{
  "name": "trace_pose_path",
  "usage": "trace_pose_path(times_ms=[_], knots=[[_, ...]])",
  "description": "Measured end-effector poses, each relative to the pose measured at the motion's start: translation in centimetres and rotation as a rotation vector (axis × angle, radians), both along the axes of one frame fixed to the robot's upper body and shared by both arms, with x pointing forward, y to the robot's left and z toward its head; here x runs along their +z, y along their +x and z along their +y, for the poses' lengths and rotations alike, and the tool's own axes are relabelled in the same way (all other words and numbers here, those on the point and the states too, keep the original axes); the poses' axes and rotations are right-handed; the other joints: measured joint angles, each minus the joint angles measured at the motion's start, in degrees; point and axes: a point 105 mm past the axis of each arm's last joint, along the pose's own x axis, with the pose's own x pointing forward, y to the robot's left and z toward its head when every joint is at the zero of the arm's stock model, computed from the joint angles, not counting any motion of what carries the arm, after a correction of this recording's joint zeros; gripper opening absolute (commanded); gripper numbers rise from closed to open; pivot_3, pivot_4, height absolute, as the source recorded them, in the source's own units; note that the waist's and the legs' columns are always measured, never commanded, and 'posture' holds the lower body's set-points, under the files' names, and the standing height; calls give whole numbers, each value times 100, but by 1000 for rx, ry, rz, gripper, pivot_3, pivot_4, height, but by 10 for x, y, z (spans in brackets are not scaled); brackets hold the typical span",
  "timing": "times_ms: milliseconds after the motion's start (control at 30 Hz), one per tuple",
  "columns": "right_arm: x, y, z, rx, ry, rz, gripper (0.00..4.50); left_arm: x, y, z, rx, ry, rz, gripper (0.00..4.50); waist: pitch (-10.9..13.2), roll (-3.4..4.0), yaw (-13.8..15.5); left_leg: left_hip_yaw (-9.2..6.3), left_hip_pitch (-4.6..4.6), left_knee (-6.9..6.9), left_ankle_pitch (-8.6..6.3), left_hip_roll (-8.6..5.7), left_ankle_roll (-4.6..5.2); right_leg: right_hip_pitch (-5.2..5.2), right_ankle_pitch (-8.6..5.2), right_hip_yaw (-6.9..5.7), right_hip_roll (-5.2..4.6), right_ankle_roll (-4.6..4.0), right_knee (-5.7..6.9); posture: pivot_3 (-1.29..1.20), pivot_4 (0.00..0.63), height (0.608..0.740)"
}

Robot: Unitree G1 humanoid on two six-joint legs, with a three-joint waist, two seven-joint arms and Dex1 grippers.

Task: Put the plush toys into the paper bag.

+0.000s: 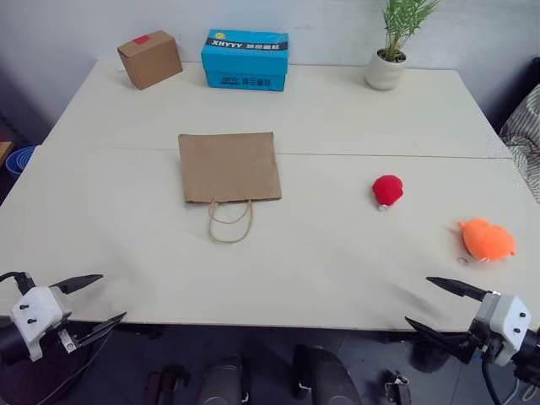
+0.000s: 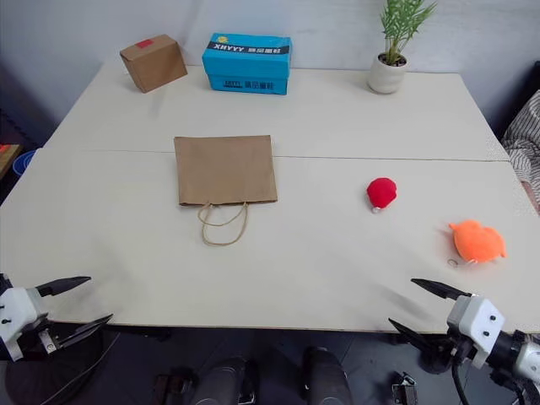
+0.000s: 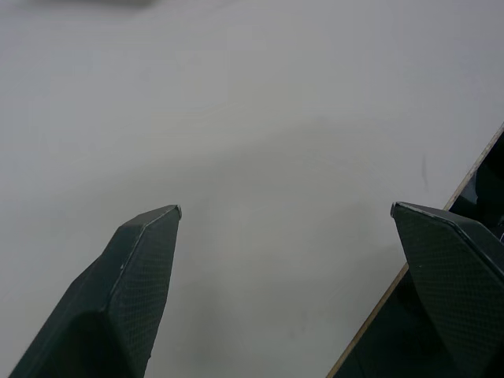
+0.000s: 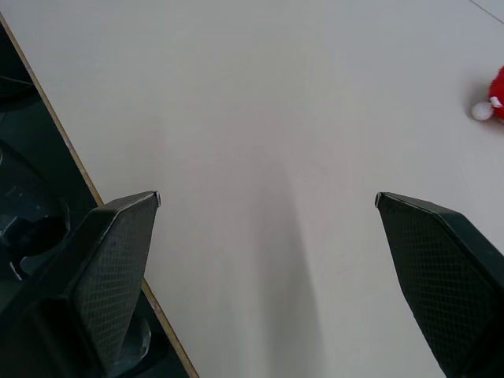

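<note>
The brown paper bag (image 1: 229, 166) lies flat on the white table (image 1: 321, 110), a little left of centre, its cord handles (image 1: 230, 222) pointing toward me. To its right sits the round red plush toy (image 1: 387, 190) with a small white bit, also in the right wrist view (image 4: 496, 94). The orange plush toy (image 1: 487, 239) rests farther right, near the table's right edge. My left gripper (image 1: 106, 299) hangs open and empty at the front left edge. Over the front right edge my right gripper (image 1: 417, 302) is open and empty too, short of the orange toy.
Along the back of the table stand a small cardboard box (image 1: 149, 58) with a red sticker, a blue carton (image 1: 245, 59) and a potted plant (image 1: 388, 59). A seam (image 1: 354, 155) runs across the tabletop. Striped fabric (image 1: 525, 139) shows at the far right.
</note>
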Motion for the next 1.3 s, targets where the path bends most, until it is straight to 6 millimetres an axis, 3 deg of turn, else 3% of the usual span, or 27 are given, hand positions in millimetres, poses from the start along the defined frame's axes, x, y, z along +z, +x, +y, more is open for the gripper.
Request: trace_pose_path(times_ms=[100,233,400,533,700,833,900,1000,1033,1133,1300], knots=[[5,6,4,-3,31,-25,4492,2,1,-6,-18,-23,9,4488,0,0,2,0,0,1,2,0,-2,1,0,0,0,0,1,0,150,740],[25,21,26,-19,217,-102,4492,18,20,-33,-73,-142,34,4488,0,1,19,-8,1,3,16,-2,-2,3,0,-1,-2,0,14,0,150,740],[58,46,63,22,367,-236,4492,59,85,-84,-176,-137,-120,4488,-5,12,120,-12,7,5,34,-9,-18,5,5,-3,-1,-4,30,0,150,740],[56,57,81,21,416,-235,4492,62,127,-124,-250,-56,-209,4488,-10,17,142,10,-6,3,41,-14,-18,-6,6,-9,22,-1,49,0,150,740],[50,59,92,38,408,-222,4500,43,164,-163,-345,99,-286,3304,-10,14,134,42,-10,25,35,-14,2,-11,14,-27,39,16,43,0,150,740],[43,58,89,16,394,-200,4500,35,175,-174,-397,130,-295,1912,-9,12,122,45,-16,59,28,-6,11,-10,17,-19,31,22,55,0,150,740],[41,57,89,16,389,-194,4500,38,177,-178,-431,138,-302,1432,-9,12,127,44,-15,69,27,-6,14,-8,17,-15,28,22,62,0,150,740],[37,57,95,34,384,-164,3894,50,178,-189,-520,126,-311,486,-9,11,127,45,-13,76,27,-7,16,-7,19,-9,23,25,65,0,150,740],[34,57,99,49,381,-143,3505,56,177,-194,-557,98,-307,90,-9,11,127,44,-13,77,27,-7,16,-7,19,-5,23,25,68,0,150,740],[30,62,115,104,347,-91,2490,74,168,-212,-699,3,-291,0,-9,11,123,44,-17,81,27,-7,16,-7,19,-5,24,25,69,0,150,740],[33,77,148,169,303,-67,791,109,161,-223,-817,-124,-305,0,-9,11,75,43,-17,84,28,-5,13,-8,19,-11,32,25,70,0,150,740]])
